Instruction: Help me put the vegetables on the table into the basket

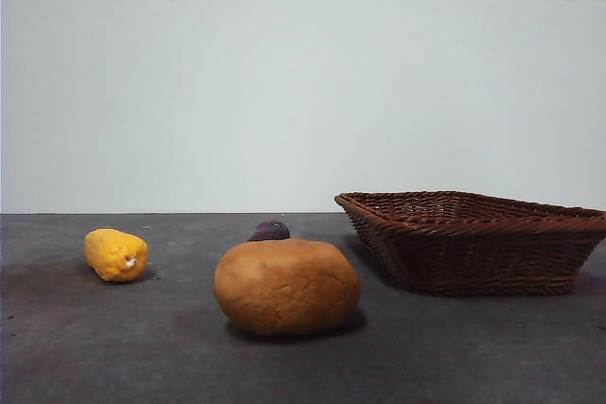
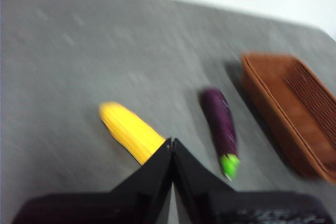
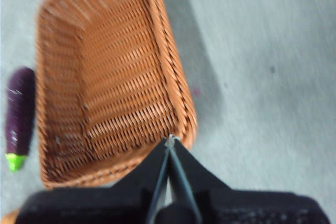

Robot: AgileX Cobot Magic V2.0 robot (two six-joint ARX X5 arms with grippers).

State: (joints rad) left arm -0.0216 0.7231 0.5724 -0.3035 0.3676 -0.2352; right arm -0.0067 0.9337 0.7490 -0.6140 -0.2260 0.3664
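Looking past your left gripper, you find its two black jaws pressed together at the tips, holding nothing; the yellow piece lies on the table just beyond those tips, and the purple piece with its green end rests a little further off, beside the basket. Your right gripper is likewise closed and empty, hanging over the near rim of the basket, whose woven inside shows nothing in it; the purple piece sits just outside the wall. From the front, the tan-orange lump stands near the basket, apart from it.
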